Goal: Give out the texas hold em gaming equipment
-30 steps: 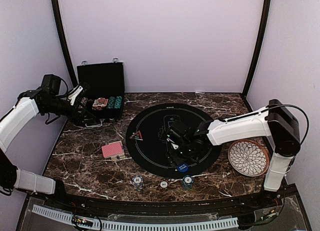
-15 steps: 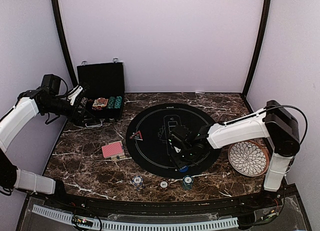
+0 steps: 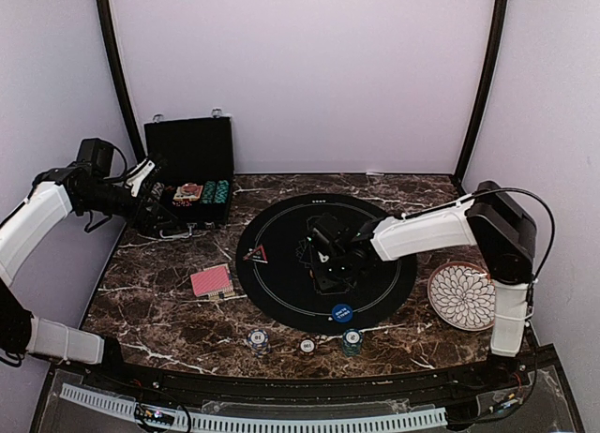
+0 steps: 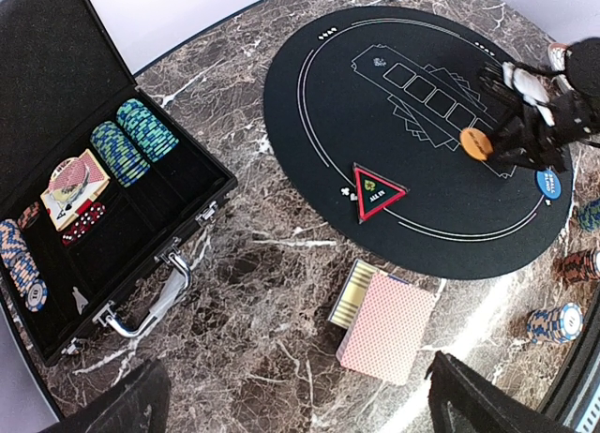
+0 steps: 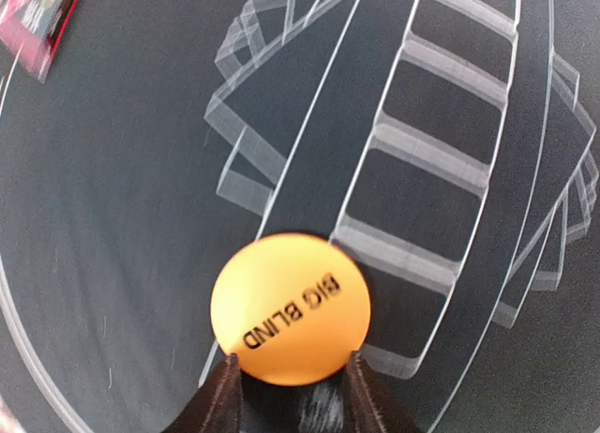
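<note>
Chips, three short stacks (image 3: 257, 340), sit along the table's near edge at 6 o'clock of the black mat (image 3: 281, 229), with the blue disc button (image 3: 342, 312) just inside that rim. Orange disc button (image 5: 291, 308), near mat centre, is nipped by the right gripper (image 5: 291, 361) low on its rim, off the widest line, so it may squirt free or tip. Left gripper (image 4: 295, 361), fingers wide apart and empty, hovers at 10 o'clock beside the black case (image 3: 192, 156).
</note>
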You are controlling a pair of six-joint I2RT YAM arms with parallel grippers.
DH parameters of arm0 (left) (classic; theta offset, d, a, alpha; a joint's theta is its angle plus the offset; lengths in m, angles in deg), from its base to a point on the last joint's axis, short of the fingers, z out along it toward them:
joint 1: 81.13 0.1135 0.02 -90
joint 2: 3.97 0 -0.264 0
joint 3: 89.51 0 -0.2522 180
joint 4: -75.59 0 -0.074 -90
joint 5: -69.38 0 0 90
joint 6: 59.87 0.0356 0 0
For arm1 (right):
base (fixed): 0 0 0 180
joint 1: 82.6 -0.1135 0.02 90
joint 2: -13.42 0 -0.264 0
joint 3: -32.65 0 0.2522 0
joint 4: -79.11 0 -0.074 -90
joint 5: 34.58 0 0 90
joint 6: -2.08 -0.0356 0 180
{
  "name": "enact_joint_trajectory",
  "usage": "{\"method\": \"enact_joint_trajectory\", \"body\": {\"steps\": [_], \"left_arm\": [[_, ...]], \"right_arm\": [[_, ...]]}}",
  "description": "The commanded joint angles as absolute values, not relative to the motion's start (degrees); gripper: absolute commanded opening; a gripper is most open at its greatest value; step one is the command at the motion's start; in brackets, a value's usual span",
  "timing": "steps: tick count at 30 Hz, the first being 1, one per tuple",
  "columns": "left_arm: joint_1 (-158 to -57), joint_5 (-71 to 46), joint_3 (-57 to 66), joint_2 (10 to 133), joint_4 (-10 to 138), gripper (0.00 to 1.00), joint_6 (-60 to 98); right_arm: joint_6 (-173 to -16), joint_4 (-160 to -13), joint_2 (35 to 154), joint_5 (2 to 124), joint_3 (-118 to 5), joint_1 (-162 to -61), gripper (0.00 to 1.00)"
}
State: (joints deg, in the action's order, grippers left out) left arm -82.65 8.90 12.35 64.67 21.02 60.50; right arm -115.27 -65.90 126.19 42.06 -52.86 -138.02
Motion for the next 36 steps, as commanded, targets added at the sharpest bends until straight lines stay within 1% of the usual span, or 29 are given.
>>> {"method": "enact_joint_trajectory", "body": {"steps": [1, 9, 15, 20, 27, 30, 32, 36], "left_arm": [[-82.8, 9.3, 10.5, 63.1, 19.5, 0.99, 60.9], [-82.8, 9.2, 10.4, 62.4, 18.9, 0.99, 61.1], [-82.8, 9.5, 9.9, 62.0, 18.3, 0.99, 61.3], [-82.8, 9.5, 9.7, 61.9, 17.8, 0.99, 61.6], [-82.7, 10.0, 9.0, 62.5, 17.8, 0.99, 61.3], [-82.8, 10.2, 8.7, 62.9, 17.8, 0.99, 61.2], [-82.8, 10.1, 9.0, 63.0, 18.1, 0.99, 61.2], [-82.8, 9.8, 9.5, 64.0, 19.2, 0.99, 60.6]], "right_arm": [[-113.7, -66.5, 132.0, 38.1, -57.7, -133.2, 0.32], [-110.5, -66.3, 139.7, 36.9, -70.5, -126.9, 0.31], [-109.0, -65.0, 145.3, 37.4, -79.6, -124.5, 0.3], [-107.5, -63.9, 148.2, 38.0, -84.8, -123.5, 0.3], [-105.3, -63.4, 150.6, 38.9, -88.7, -121.8, 0.31], [-103.5, -62.4, 150.8, 39.1, -90.5, -121.8, 0.36], [-102.9, -62.6, 149.0, 39.9, -89.4, -122.0, 0.39], [-101.5, -64.0, 141.1, 40.0, -81.9, -123.7, 0.62]]}}
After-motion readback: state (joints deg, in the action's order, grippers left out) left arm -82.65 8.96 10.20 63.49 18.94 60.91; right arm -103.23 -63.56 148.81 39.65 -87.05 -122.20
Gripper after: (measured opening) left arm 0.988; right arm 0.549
